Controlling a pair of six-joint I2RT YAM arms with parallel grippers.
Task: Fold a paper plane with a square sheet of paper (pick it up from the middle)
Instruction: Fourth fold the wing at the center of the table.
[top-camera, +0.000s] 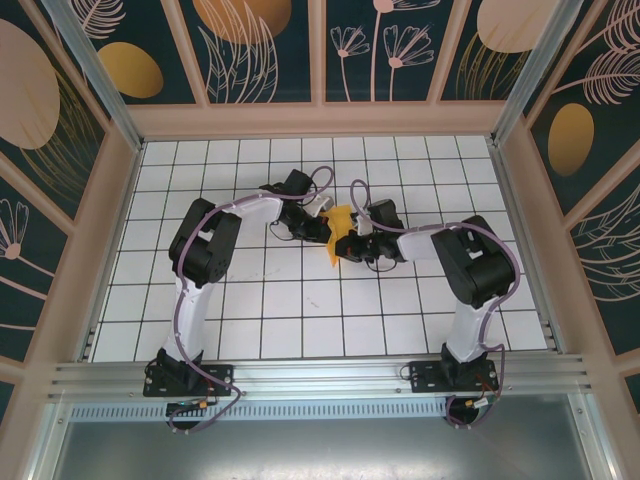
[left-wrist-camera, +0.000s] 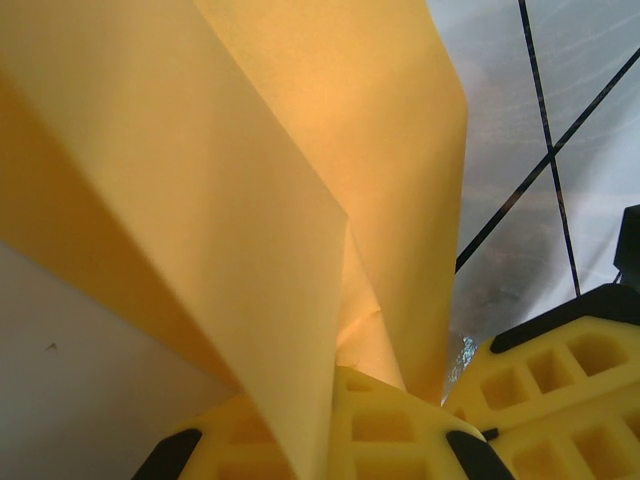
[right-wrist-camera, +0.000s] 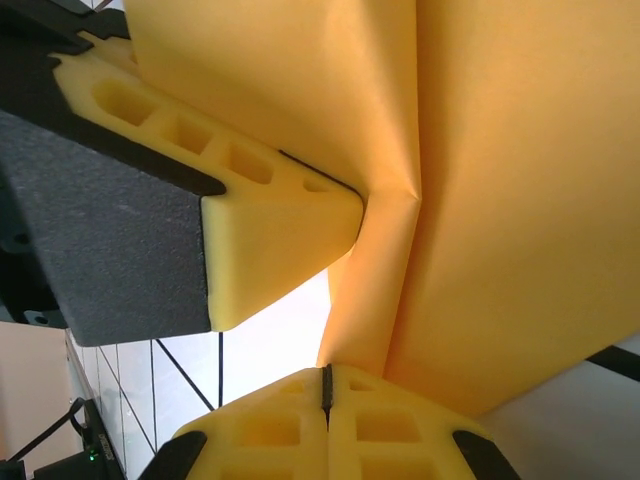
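The square sheet of paper (top-camera: 338, 222), orange-yellow and folded into several creased layers, hangs above the middle of the white grid table (top-camera: 300, 310), held between both arms. My left gripper (top-camera: 320, 225) comes at it from the left. In the left wrist view this gripper (left-wrist-camera: 335, 400) is shut, with a paper (left-wrist-camera: 250, 150) fold running down between its yellow fingers. My right gripper (top-camera: 352, 243) meets it from the right. In the right wrist view it (right-wrist-camera: 325, 378) is shut on the lower corner of the paper (right-wrist-camera: 500, 200). The left gripper's yellow finger (right-wrist-camera: 270, 215) sits close beside the crease.
Decorated panels and a pale frame (top-camera: 320, 120) wall in the table on three sides. An aluminium rail (top-camera: 320, 378) carrying both arm bases runs along the near edge. Grid tiles lie bare around the two grippers.
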